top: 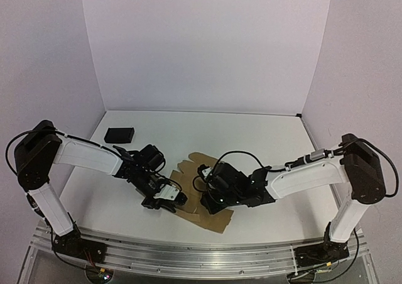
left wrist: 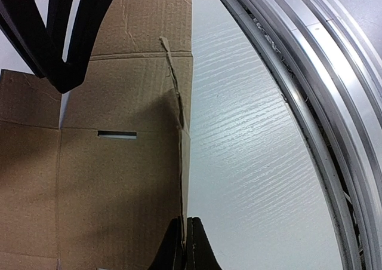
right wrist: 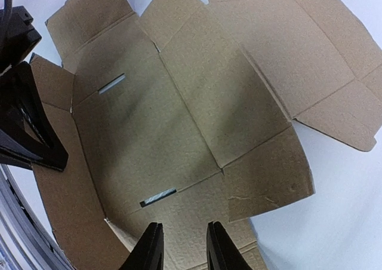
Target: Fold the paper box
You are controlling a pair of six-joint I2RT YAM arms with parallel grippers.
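The paper box [top: 191,165] is a flat brown die-cut cardboard sheet in the middle of the table. My left gripper [top: 168,200] is at its left edge. In the left wrist view the jaws [left wrist: 185,245] are shut on the thin edge of a side flap [left wrist: 179,132], which stands up from the sheet [left wrist: 113,186]. My right gripper [top: 210,199] is over the sheet's near part. In the right wrist view it [right wrist: 182,246] is open and empty, fingertips close above a slotted panel [right wrist: 179,103].
A small black block [top: 119,134] lies at the back left. The aluminium rail [top: 188,256] runs along the table's near edge, close to the sheet, and also shows in the left wrist view [left wrist: 310,103]. White walls enclose the table at the back and sides.
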